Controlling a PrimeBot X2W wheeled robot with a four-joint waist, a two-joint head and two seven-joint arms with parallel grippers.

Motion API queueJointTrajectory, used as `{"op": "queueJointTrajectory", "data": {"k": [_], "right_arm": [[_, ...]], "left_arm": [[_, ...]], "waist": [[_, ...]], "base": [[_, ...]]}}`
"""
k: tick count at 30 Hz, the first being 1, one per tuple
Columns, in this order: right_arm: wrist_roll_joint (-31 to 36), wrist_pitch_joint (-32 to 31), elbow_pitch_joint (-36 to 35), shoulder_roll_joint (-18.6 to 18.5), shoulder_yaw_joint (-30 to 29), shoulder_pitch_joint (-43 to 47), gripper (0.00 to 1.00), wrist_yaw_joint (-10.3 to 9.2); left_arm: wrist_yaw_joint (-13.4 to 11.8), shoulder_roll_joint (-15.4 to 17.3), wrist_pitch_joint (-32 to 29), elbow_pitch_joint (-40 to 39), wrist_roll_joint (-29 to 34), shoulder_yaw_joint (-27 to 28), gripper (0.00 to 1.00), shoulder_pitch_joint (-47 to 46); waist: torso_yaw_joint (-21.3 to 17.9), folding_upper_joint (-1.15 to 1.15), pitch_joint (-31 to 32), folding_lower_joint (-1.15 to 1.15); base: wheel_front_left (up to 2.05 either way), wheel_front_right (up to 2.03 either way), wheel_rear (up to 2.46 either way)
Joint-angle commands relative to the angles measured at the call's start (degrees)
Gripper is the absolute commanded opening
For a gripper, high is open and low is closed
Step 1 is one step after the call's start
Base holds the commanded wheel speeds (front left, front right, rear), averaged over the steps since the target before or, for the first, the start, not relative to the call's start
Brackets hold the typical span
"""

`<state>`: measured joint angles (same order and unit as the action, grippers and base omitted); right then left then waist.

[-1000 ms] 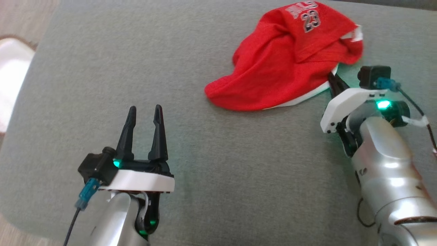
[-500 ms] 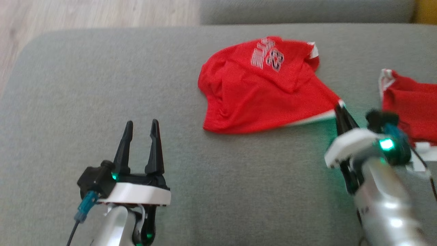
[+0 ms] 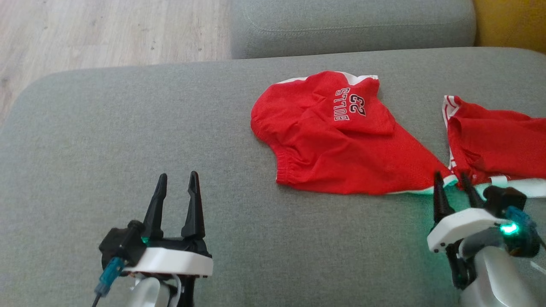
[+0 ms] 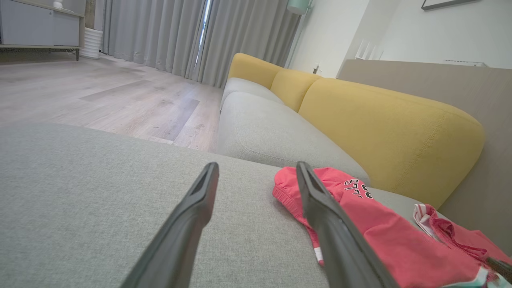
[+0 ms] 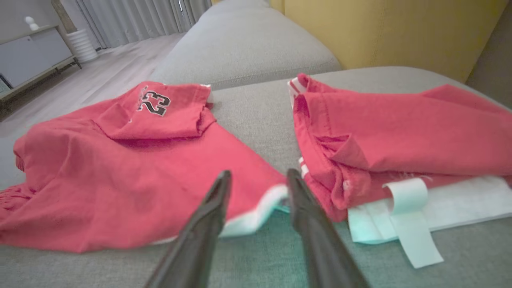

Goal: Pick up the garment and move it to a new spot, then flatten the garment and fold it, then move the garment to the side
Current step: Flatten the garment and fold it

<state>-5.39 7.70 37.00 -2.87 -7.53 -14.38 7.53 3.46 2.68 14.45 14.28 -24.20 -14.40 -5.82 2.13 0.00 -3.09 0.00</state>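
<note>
The red shorts (image 3: 341, 149) lie crumpled on the grey sofa seat (image 3: 128, 140), a little to the right of its middle. The part printed with the number 23 is folded over on top, at the far side. A white hem runs along the near right edge of the shorts and ends in a corner. The right pincer (image 3: 451, 175) is at this corner, near side. Its two fingers are apart and the white corner lies between their tips. They do not clamp it, so this pincer is released, but I cannot tell if one finger touches the cloth. A green light from the wrist falls on the seat beside the hem. The left pincer (image 3: 178, 175) is well apart from the shorts, to their near left. Its fingers are spread wide, point toward the far side and grasp nothing. Just to the right of the shorts lies a second red garment (image 3: 495, 145), all but touching them at the white corner, with a wedge of seat between them farther back. White cloth with a loose label (image 5: 404, 208) comes out from under its near edge. Behind the shorts there is another grey cushion (image 3: 349, 25), and right of it a yellow backrest (image 4: 380, 132). Far left of the shorts is a wooden floor (image 3: 106, 34).
</note>
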Motion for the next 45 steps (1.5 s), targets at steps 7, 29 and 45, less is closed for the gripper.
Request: {"op": "queueJointTrajectory", "data": {"k": [7,29,45], "right_arm": [[-3.3,0.1,-15.6,0.0,9.9,3.1,1.0,-0.04],[-1.1,-5.3,-16.2,-3.2,31.9,-2.6,1.0,-0.04],[-11.1,-5.3,3.7,-6.0,39.1,-14.9,0.0,-0.04]], "left_arm": [[-0.3,0.2,0.5,-2.5,-0.4,2.1,1.0,-2.2],[-0.3,0.2,0.5,-2.7,-1.8,-1.8,1.0,-5.4],[-1.0,0.2,0.5,-2.4,-2.8,-3.0,1.0,-6.8]], "waist": [[0.8,0.0,-0.3,0.0],[10.8,0.0,-6.3,0.0],[13.9,0.0,-8.6,0.0]], "base": [[0.0,0.0,0.0],[0.0,0.0,0.0],[0.0,0.0,0.0]]}}
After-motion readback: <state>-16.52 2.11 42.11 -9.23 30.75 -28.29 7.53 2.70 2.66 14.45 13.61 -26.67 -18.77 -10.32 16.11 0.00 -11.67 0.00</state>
